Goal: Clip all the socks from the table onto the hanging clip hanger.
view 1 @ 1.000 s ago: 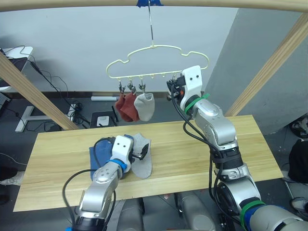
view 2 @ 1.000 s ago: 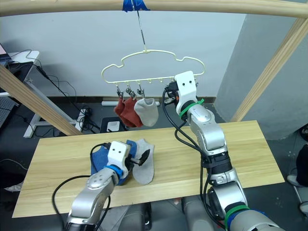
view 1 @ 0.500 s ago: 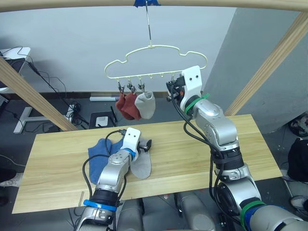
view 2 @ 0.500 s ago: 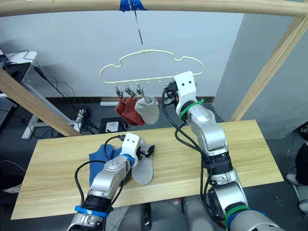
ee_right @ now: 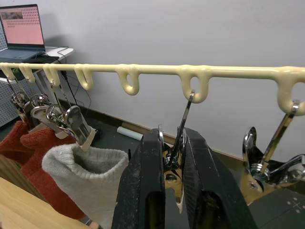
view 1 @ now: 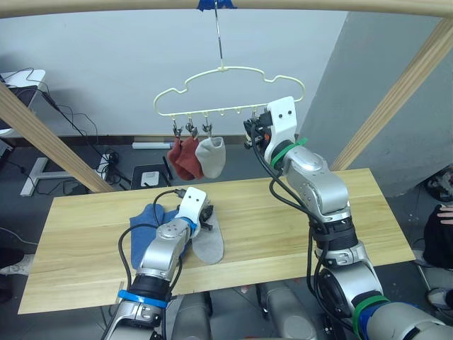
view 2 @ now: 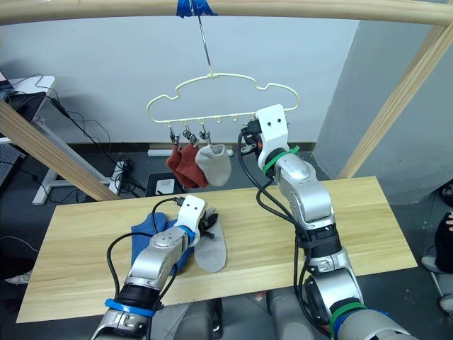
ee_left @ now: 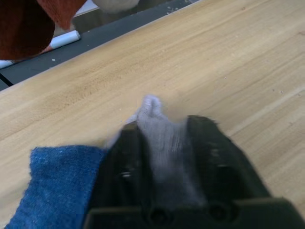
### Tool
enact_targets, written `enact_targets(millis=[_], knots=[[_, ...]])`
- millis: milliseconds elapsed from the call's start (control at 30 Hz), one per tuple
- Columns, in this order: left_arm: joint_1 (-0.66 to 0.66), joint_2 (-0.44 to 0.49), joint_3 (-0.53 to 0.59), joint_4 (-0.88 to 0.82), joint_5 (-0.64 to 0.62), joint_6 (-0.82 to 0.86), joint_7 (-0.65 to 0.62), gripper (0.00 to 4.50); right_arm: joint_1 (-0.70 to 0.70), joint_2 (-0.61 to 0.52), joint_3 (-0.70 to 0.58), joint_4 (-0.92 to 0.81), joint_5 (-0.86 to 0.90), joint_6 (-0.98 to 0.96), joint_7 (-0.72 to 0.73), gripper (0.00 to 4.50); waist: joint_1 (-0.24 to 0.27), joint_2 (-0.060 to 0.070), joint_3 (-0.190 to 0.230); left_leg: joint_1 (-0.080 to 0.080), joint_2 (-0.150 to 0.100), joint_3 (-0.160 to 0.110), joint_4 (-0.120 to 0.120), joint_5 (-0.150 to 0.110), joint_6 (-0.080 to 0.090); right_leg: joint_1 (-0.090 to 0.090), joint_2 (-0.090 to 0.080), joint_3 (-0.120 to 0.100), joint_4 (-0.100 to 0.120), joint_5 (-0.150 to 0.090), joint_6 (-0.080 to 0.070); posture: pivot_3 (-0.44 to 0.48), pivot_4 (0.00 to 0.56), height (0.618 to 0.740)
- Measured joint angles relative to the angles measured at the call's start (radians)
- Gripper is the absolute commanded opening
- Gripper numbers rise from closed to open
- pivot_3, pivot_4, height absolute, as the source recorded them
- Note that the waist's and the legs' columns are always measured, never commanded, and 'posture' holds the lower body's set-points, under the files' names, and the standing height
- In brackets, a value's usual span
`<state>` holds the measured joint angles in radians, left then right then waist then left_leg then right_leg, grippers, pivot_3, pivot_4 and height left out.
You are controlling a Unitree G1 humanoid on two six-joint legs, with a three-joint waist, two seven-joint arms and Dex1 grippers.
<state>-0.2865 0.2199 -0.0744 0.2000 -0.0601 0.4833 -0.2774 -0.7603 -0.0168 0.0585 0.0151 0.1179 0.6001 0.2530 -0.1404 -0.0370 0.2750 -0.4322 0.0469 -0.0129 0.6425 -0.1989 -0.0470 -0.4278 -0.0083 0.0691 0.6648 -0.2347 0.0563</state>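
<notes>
Three socks hang from the clip hanger (view 1: 230, 88): two brick red socks (view 1: 184, 157) side by side, and a light grey sock (view 1: 210, 156) just beside them, each held by its own metal clip at the left end of the row. The hanger's hook goes up to a wooden pole (view 1: 283, 4) overhead.

On the worktop (view 1: 297, 212), a second light grey sock (view 1: 209, 244) lies flat, overlapping blue socks (view 1: 150, 225) on its left.

Left hand (ee_left: 164, 138): lowered onto the worktop, fingers pinching the upper edge of the light grey sock lying there, fabric bunched between them.

Right hand (ee_right: 172, 157): raised at the hanger's right part, fingers pressed around an empty metal clip (ee_right: 183, 119) dangling from a hanger loop. Another empty clip (ee_right: 274, 152) hangs just beside.
</notes>
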Motion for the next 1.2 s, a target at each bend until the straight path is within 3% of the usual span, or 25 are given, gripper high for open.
enact_targets(millis=[67,200,400,600,733,1200], knots=[[0.004,-0.001,0.004,-0.003,-0.004,-0.012,-0.002,0.0,0.0,0.0,0.0,0.0,0.003,-0.001,-0.001,0.16,0.0,0.0,0.0,0.0,0.0,0.0,0.0,0.0,0.0,0.0,0.0,0.0,0.0,0.0,0.0,-0.182,0.26,0.74],[0.028,-0.01,0.024,-0.018,-0.023,-0.069,-0.022,0.0,0.0,-0.001,-0.001,0.0,0.007,-0.003,-0.006,0.16,0.001,0.0,0.0,0.0,0.0,0.0,-0.001,0.0,0.0,0.0,0.0,0.0,-0.001,0.0,0.0,-0.184,0.258,0.74],[0.038,-0.098,0.055,-0.199,-0.16,-0.194,-0.111,0.0,-0.002,-0.003,-0.005,0.0,0.02,-0.003,-0.014,0.16,0.003,0.0,0.0,-0.001,0.0,0.002,-0.001,0.0,0.0,-0.001,-0.001,0.001,-0.002,0.001,-0.001,-0.191,0.256,0.74],[-0.059,-0.205,0.104,-0.248,-0.378,-0.067,-0.141,0.0,-0.002,-0.002,-0.008,-0.024,0.029,0.01,-0.016,0.16,-0.001,0.0,0.0,-0.001,0.0,0.001,-0.001,0.0,0.0,-0.001,0.0,0.001,-0.002,-0.001,0.001,-0.201,0.256,0.74],[-0.131,-0.204,0.137,-0.244,-0.453,-0.005,-0.147,0.0,-0.002,-0.001,-0.014,-0.044,0.043,0.029,-0.016,0.16,-0.005,0.0,0.0,-0.001,0.0,0.001,-0.001,0.0,0.0,-0.001,0.001,0.001,-0.002,-0.001,0.001,-0.203,0.259,0.74],[-0.244,-0.191,0.139,-0.103,-0.468,-0.008,-0.197,0.0,-0.002,0.01,-0.018,-0.078,0.071,0.085,-0.016,0.16,-0.005,0.0,0.0,-0.001,0.0,0.001,-0.003,0.0,0.0,-0.001,0.001,0.001,-0.004,-0.001,0.001,-0.215,0.259,0.74]])
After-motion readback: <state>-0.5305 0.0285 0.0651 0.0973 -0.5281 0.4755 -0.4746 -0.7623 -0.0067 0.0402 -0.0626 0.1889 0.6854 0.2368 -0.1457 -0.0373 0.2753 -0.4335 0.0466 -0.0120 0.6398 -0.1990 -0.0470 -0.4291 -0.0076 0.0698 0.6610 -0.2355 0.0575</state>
